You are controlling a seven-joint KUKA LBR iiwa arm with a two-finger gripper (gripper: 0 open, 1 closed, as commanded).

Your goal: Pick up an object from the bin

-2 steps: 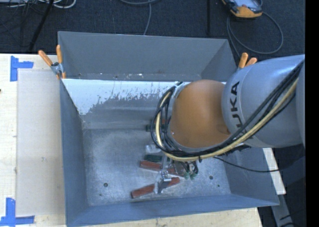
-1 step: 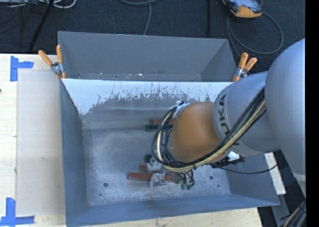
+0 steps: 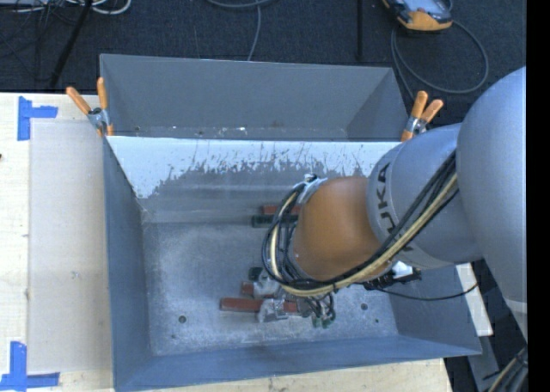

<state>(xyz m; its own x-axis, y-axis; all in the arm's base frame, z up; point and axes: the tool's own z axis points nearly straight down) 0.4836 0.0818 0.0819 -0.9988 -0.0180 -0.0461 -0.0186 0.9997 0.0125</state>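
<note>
The gripper (image 3: pixel 290 309), down at the lower middle of the frame beneath the arm's orange cover (image 3: pixel 335 227) (clenched or released, I cannot tell), hangs over the bin (image 3: pixel 172 278) floor, just beside a reddish-brown flat bar (image 3: pixel 236 304) lying to its left.

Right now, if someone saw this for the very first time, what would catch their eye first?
The big grey arm with its rounded orange cover stands out most, leaning into the grey bin from the right. Its gripper is low over the bin floor near the front, with a reddish-brown bar lying just to its left. A dark stick lies farther back, by the foot of the rear wall.
</note>
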